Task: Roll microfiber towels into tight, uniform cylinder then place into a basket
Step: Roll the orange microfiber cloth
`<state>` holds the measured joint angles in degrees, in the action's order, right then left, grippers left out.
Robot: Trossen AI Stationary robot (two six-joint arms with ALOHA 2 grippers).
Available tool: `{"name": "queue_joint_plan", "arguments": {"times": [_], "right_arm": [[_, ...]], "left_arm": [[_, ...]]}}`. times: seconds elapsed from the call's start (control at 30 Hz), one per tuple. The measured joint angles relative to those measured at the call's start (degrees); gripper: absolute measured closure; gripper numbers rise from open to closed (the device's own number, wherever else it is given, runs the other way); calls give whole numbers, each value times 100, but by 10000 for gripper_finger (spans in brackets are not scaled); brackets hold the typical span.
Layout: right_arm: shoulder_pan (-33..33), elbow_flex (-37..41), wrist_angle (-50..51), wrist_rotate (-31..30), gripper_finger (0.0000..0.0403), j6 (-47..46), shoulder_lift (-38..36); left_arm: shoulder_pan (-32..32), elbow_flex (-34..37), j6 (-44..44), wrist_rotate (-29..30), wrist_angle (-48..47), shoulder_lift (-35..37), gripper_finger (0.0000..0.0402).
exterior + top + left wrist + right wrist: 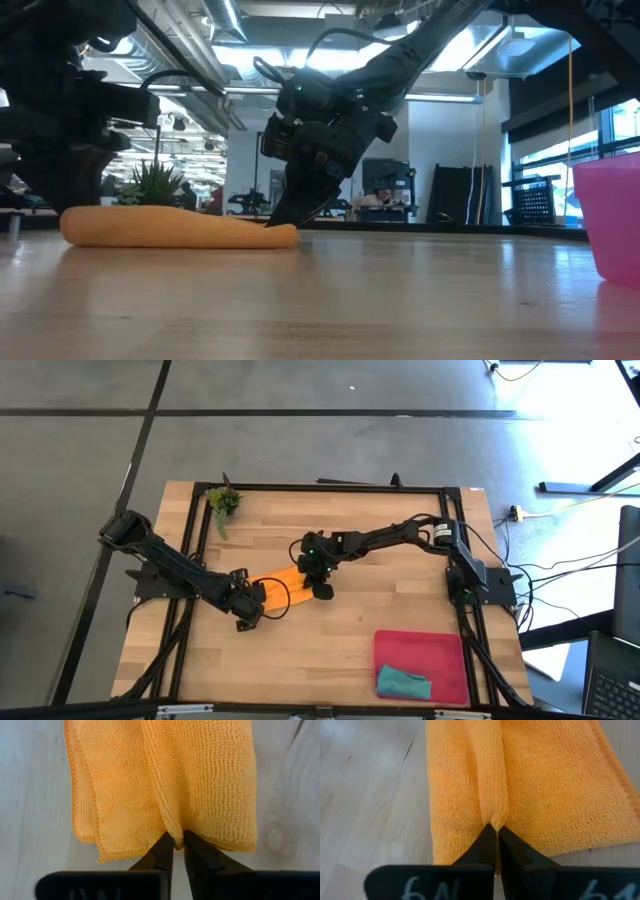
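Bright orange microfiber towel [282,582] with looped weave; teal towel [403,682] in the red-pink basket [421,646]; pale wood-grain table [330,650]; black grippers; green plant sprig [223,502].

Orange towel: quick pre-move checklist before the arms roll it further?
1. Left gripper pinching a fold of the orange towel: ok, jaws nearly together on it.
2. Right gripper pinching the opposite end: ok, jaws shut on a ridge.
3. Towel rolled tight and uniform: not ok, loosely folded with flat layers.
4. Basket has free room: ok, teal towel fills one corner.
5. Plant sprig away from the towel: ok.
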<state>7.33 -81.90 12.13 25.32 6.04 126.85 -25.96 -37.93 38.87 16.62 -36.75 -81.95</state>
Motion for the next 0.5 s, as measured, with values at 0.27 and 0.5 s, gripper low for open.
{"name": "queue_joint_plan", "arguments": {"times": [0.27, 0.5], "right_arm": [[0, 6, -20, 0, 394, -2, 4], [0, 8, -40, -7, 394, -197, 4]], "left_arm": [[2, -8, -277, 27, -86, 7, 311], [2, -15, -362, -2, -885, 135, 306]]}}
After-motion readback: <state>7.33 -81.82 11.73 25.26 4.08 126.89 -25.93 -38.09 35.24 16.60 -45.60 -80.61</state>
